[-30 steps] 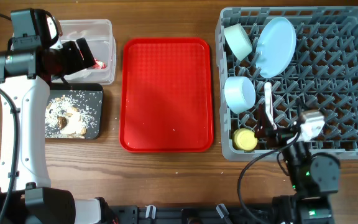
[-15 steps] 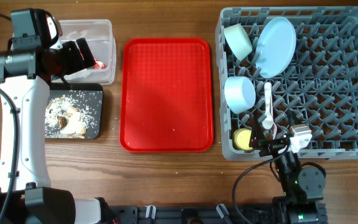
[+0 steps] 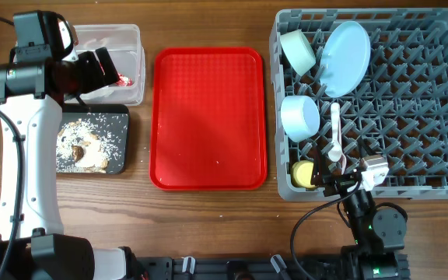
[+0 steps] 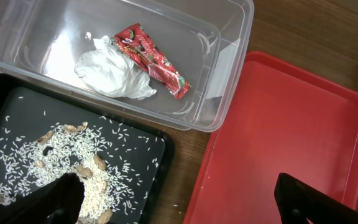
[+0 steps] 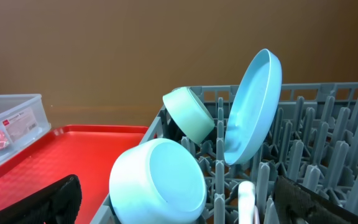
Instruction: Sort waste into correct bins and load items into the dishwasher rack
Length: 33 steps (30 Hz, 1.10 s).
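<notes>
Overhead: dishwasher rack (image 3: 411, 93) holds plate (image 3: 344, 58), green bowl (image 3: 298, 50), blue bowl (image 3: 299, 117), yellow cup (image 3: 305, 173) and spoon (image 3: 335, 132), and red tray (image 3: 208, 117) carries nothing but specks, so sorting and loading look all but done; fork I can't make out. Left wrist: wrapper (image 4: 151, 61) and napkin (image 4: 114, 73) lie in clear tub (image 4: 229, 74), food scraps (image 4: 73, 168) are spread in black tray (image 4: 148, 140), and left gripper (image 4: 185, 202) hangs above them with fingers wide apart, empty. Right wrist: right gripper (image 5: 185, 202) sits low at the rack's near edge, fingers apart and nothing clamped, spoon handle just ahead — next move, I'd judge, is to account for the fork, then back both arms off without clipping pegs.
</notes>
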Tool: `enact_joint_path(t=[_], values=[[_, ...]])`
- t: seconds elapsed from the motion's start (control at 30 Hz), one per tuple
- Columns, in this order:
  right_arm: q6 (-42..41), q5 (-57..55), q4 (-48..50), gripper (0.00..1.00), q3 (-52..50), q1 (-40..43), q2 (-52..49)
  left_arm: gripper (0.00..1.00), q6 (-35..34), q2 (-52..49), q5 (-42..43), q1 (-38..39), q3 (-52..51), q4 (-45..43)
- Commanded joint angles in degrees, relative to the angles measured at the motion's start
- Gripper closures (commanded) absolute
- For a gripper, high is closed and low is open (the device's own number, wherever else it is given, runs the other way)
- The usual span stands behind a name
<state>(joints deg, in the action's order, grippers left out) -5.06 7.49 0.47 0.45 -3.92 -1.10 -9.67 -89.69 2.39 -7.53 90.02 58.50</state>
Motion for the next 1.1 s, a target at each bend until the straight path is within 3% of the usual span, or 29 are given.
enact_joint_path(t=[0.0,0.3,0.43,0.57,0.8,1.07], values=[[0.42,0.76,0.15,0.0,-0.15,0.24,0.83,0.0,0.68,-0.11,-0.57,-0.15,0.33,-0.15],[0.42,0.76,0.15,0.0,-0.15,0.24,0.83,0.0,0.7,0.72,-2.73,-0.15,0.33,0.28],[0.44,0.76,0.15,0.0,-0.15,0.24,0.83,0.0,0.68,5.27,-4.98,0.0,0.31,-0.5],[0.42,0.76,0.15,0.0,-0.15,0.24,0.83,0.0,0.7,11.78,-1.86,0.83,-1.64,-5.51],[0.42,0.74,0.15,0.0,-0.15,0.24,0.83,0.0,0.72,27.8,3.26,0.94,-17.33,-22.84],[0.42,0.76,0.15,0.0,-0.15,0.24,0.83,0.0,0.68,48.02,5.77,0.94,-47.69,-44.89]])
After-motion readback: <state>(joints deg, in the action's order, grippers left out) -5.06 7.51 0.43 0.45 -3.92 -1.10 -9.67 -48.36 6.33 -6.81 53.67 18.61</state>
